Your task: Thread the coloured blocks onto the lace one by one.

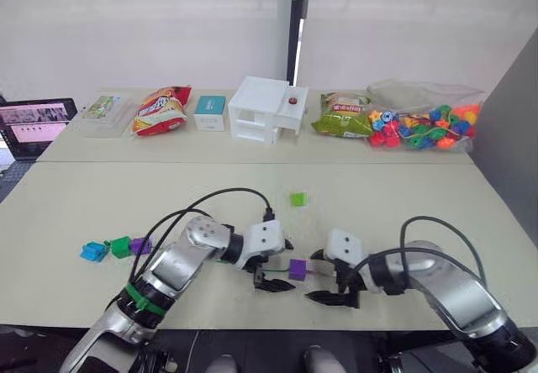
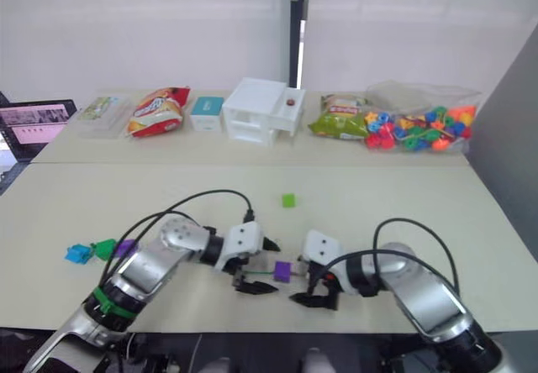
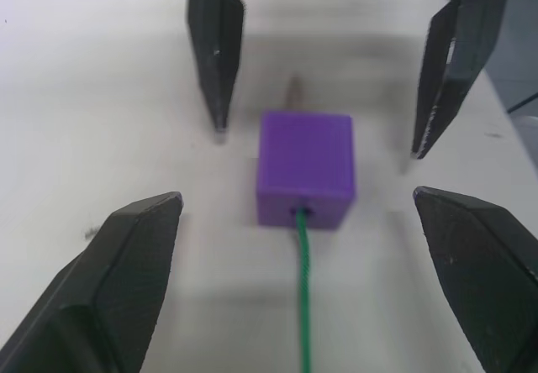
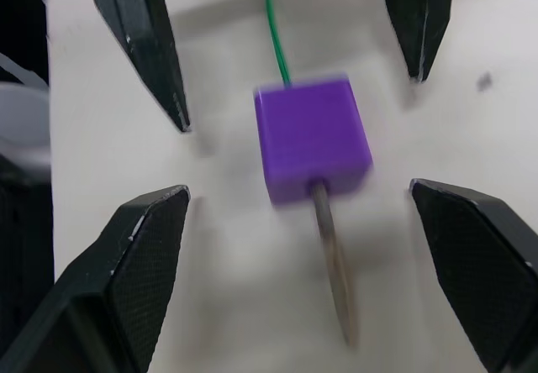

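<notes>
Lace (image 3: 303, 297) is what you should look at first: its green cord enters one purple block (image 1: 298, 269) and its stiff brownish tip (image 4: 334, 264) sticks out the far side, so that block sits threaded on it, resting on the table (image 1: 403, 197) between your two grippers.

Count the blocks you can see: five. One purple is on the lace. One light green block (image 1: 298, 198) lies alone farther out on the table, well apart from the arms. Three more sit in a short row off to your left: a blue block (image 1: 92, 251), a dark green block (image 1: 121, 246) and a second purple block (image 1: 140, 245), close together or touching.

Your left gripper (image 1: 271, 265) is spread wide, its black fingers flanking the threaded block without touching it. Your right gripper (image 1: 329, 277) is likewise spread wide on the opposite side, around the tip end, holding nothing. The two grippers face each other with the block between them.

For room: the near table edge runs just behind both grippers. The stretch between the arms and the light green block is bare tabletop. Along the far side stand two snack bags, a small teal box, a white drawer unit (image 1: 265, 109), a clear box and a clear bag of mixed beads (image 1: 424, 125), all well away from your working spot.
</notes>
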Motion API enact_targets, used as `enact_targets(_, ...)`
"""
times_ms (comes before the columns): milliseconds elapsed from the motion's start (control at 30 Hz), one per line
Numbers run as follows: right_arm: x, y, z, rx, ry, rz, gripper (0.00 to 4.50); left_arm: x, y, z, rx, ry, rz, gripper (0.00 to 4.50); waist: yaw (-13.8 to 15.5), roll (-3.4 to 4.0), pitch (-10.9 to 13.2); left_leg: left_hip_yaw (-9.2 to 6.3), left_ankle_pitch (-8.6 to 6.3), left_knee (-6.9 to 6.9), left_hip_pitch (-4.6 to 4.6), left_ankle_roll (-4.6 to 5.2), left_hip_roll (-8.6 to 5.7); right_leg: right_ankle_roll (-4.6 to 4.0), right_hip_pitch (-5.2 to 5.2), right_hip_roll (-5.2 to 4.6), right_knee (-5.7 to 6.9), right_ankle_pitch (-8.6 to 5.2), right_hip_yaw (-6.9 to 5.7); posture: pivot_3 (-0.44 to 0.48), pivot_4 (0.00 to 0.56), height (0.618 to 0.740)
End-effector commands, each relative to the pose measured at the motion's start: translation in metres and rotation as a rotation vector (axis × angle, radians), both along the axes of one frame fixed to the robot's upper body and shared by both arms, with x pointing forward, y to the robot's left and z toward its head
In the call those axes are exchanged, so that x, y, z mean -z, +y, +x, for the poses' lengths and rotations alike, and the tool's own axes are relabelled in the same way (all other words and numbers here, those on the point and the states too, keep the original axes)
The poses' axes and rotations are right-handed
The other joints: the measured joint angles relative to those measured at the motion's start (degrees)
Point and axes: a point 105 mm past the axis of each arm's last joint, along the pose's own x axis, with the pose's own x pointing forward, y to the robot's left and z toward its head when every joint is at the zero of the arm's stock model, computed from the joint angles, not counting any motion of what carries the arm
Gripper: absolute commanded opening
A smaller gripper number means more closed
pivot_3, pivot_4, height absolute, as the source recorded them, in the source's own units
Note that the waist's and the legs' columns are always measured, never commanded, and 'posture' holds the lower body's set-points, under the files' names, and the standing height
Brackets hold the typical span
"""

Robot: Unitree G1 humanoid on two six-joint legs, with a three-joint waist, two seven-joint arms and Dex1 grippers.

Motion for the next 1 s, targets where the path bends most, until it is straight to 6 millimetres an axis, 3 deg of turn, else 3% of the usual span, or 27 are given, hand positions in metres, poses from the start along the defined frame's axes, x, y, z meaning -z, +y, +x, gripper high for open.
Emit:
enact_targets(33, -0.008, -0.005, 0.006, 0.025, -0.067, 0.0, 4.5, -0.001, -0.007, 0.005, 0.001, -0.043, -0.001, 4.47, -0.4, 0.0, 0.0, 0.03, 0.0, 0.0, 0.01, 0.0, 0.0, 0.0, -0.02, 0.0, 0.01, 0.0, 0.02, 0.0, 0.15, 0.74)
enact_targets(100, -0.007, -0.005, 0.007, 0.027, -0.07, 0.002, 4.5, 0.001, -0.008, 0.005, 0.007, -0.035, 0.001, 4.47, -0.7, 0.0, 0.0, 0.05, 0.0, -0.02, 0.04, 0.0, 0.03, 0.0, -0.04, 0.04, 0.04, 0.0, 0.03, 0.0, 0.15, 0.74)
enact_targets(367, -0.005, -0.001, 0.007, 0.016, -0.074, 0.009, 4.5, 0.001, -0.006, 0.0, 0.052, 0.004, -0.011, 2.04, -0.6, 0.0, 0.0, 0.03, 0.0, -0.01, 0.05, 0.0, 0.02, 0.0, -0.01, 0.02, 0.09, 0.0, 0.02, 0.0, 0.15, 0.74)
enact_targets(400, -0.005, 0.0, 0.007, 0.013, -0.075, 0.009, 3.92, 0.001, -0.006, 0.0, 0.052, 0.004, -0.011, 1.63, -0.6, 0.0, 0.0, 0.03, 0.0, -0.01, 0.05, 0.0, 0.02, 0.0, -0.01, 0.02, 0.09, 0.0, 0.03, 0.0, 0.15, 0.74)
enact_targets(433, -0.005, 0.0, 0.007, 0.011, -0.076, 0.009, 3.76, 0.001, -0.006, 0.0, 0.05, 0.002, -0.012, 1.33, -0.6, 0.0, 0.0, 0.03, 0.0, -0.01, 0.05, 0.0, 0.02, 0.0, -0.01, 0.02, 0.09, 0.0, 0.02, 0.0, 0.15, 0.74)
enact_targets(800, 0.002, 0.001, 0.009, -0.02, -0.097, -0.03, 0.02, -0.001, 0.002, 0.002, 0.037, -0.002, -0.011, 1.26, -0.7, 0.0, 0.0, 0.03, 0.0, 0.0, 0.07, 0.0, 0.03, 0.0, 0.0, 0.03, 0.08, 0.0, 0.02, 0.0, 0.15, 0.74)
enact_targets(1000, -0.002, 0.0, 0.015, -0.032, -0.124, -0.041, 0.0, -0.004, 0.023, 0.002, 0.01, 0.002, 0.001, 1.26, -0.9, 0.0, 0.0, 0.03, 0.0, 0.0, 0.09, 0.0, 0.03, 0.0, 0.01, 0.03, 0.09, 0.0, 0.02, 0.0, 0.15, 0.74)
